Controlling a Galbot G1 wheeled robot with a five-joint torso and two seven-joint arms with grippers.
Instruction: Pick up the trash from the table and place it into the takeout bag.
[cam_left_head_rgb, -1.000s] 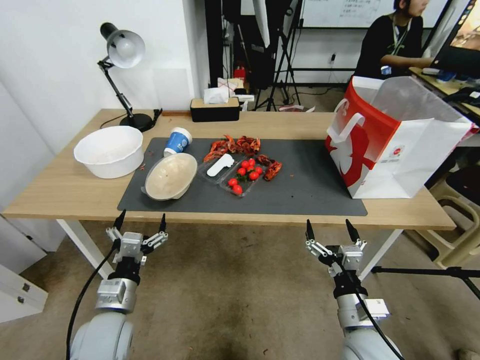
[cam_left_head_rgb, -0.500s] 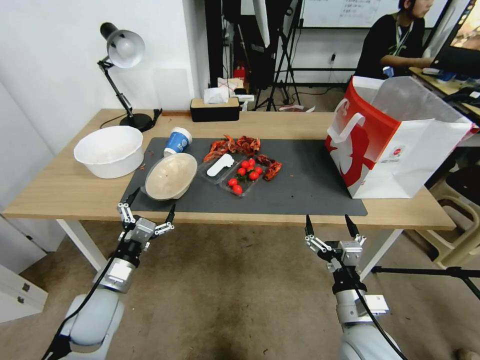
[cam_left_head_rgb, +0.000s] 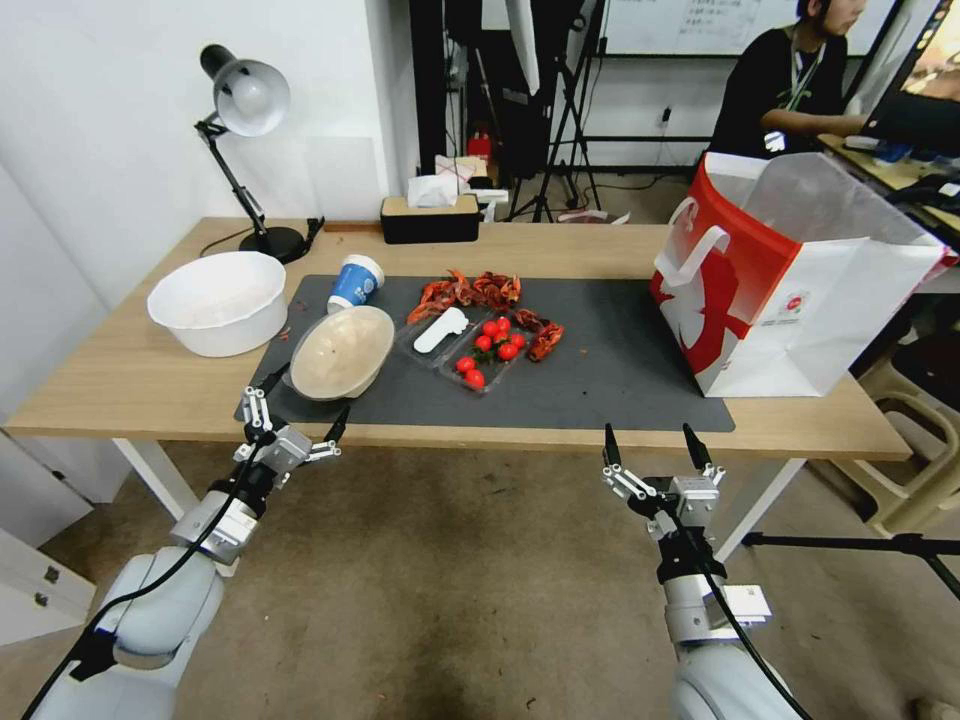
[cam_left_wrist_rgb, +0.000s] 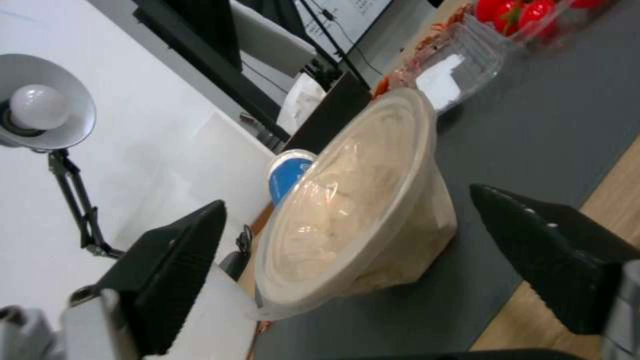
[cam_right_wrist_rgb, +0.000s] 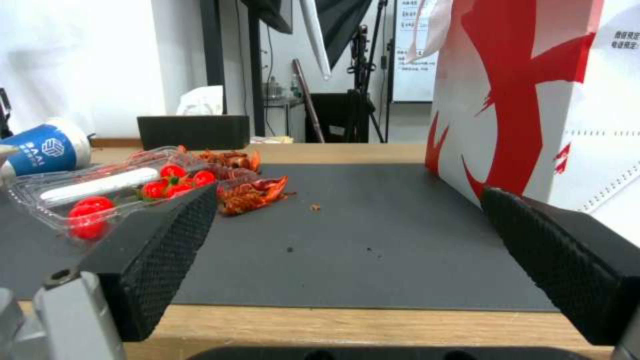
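A beige lidded bowl (cam_left_head_rgb: 340, 352) lies tilted on the dark mat (cam_left_head_rgb: 610, 370) near the table's (cam_left_head_rgb: 130, 380) front edge. My left gripper (cam_left_head_rgb: 307, 397) stands open just in front of it. In the left wrist view the bowl (cam_left_wrist_rgb: 353, 210) sits between that gripper's (cam_left_wrist_rgb: 347, 200) spread fingers, untouched. Behind the bowl lies a blue-and-white paper cup (cam_left_head_rgb: 355, 282) on its side. A clear tray of cherry tomatoes (cam_left_head_rgb: 470, 350) and crayfish shells (cam_left_head_rgb: 470, 290) lie mid-mat. The red and white takeout bag (cam_left_head_rgb: 790, 270) stands open at the right. My right gripper (cam_left_head_rgb: 648, 435) hangs open below the front edge.
A large white basin (cam_left_head_rgb: 218, 300) sits at the table's left, with a desk lamp (cam_left_head_rgb: 245, 100) behind it and a black tissue box (cam_left_head_rgb: 430, 215) at the back. Bare mat lies between the tray and the bag. A chair (cam_left_head_rgb: 920, 440) stands past the table's right end.
My left arm has reached forward and up from below the table edge to just in front of the beige bowl. The right gripper has barely shifted.
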